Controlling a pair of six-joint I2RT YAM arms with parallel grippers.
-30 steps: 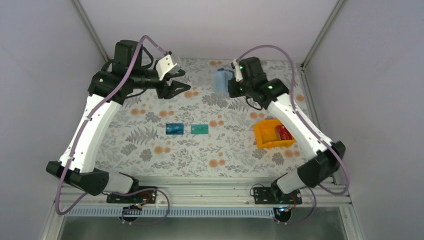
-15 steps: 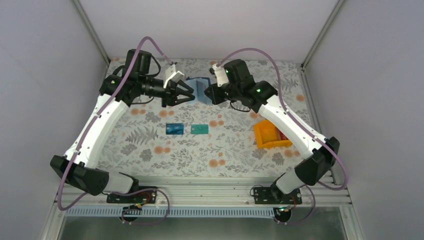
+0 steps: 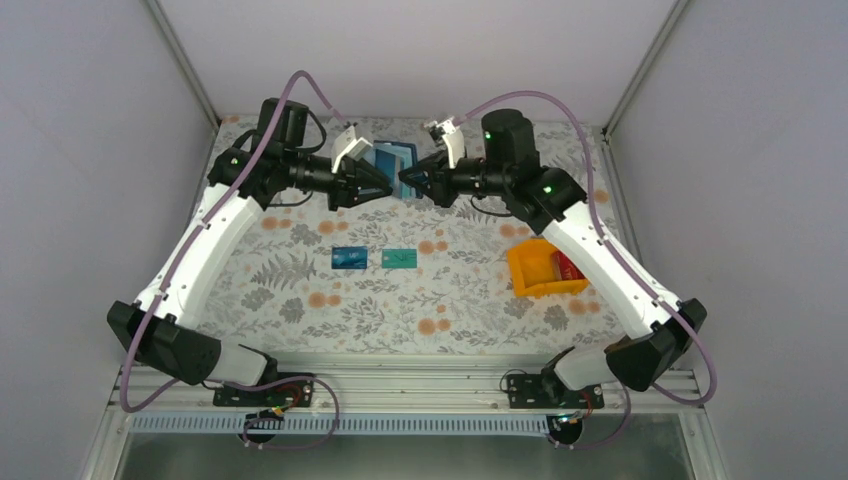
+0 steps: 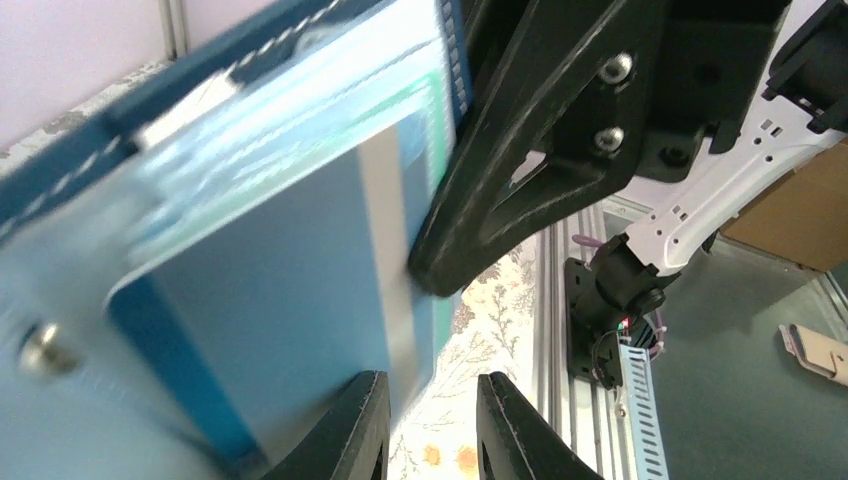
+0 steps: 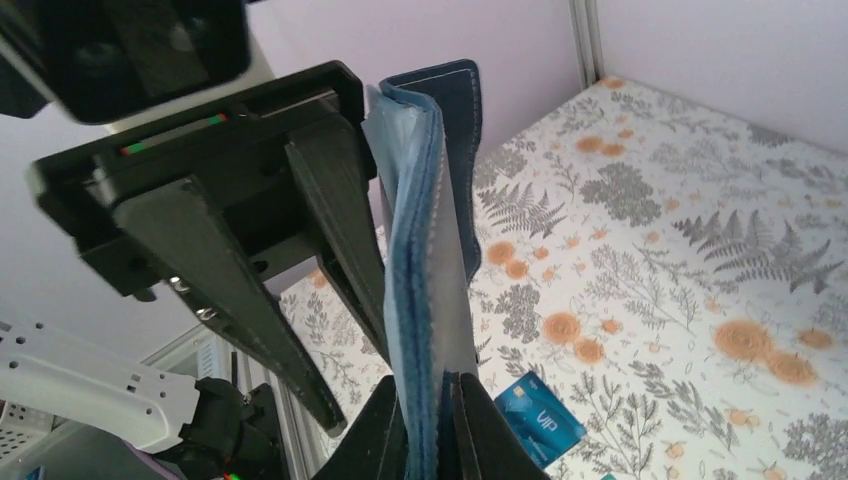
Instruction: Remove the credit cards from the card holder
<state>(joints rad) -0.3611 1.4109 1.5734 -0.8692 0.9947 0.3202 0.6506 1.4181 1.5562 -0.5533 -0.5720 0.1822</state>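
Note:
My right gripper [image 3: 408,180] is shut on the lower edge of the blue card holder [image 3: 393,157], which it holds upright above the back of the table. In the right wrist view the card holder [image 5: 425,200] stands on edge between the pinched jaws of my right gripper [image 5: 428,400]. My left gripper [image 3: 385,187] is right beside the holder's open face. A blue credit card [image 4: 280,300] with a grey stripe sticks out of the holder [image 4: 150,130]; its corner reaches between the narrowly parted jaws of my left gripper [image 4: 430,400], unclamped. A blue card [image 3: 349,257] and a teal card [image 3: 399,258] lie on the table.
An orange bin [image 3: 520,272] stands at the right with a red card [image 3: 568,265] inside. The table has a floral cloth [image 3: 300,290]. White walls and metal posts close in the back and sides.
My right gripper has carried the holder left and forward from the back of the table. My left gripper has swung right to meet it, and its jaws have narrowed.

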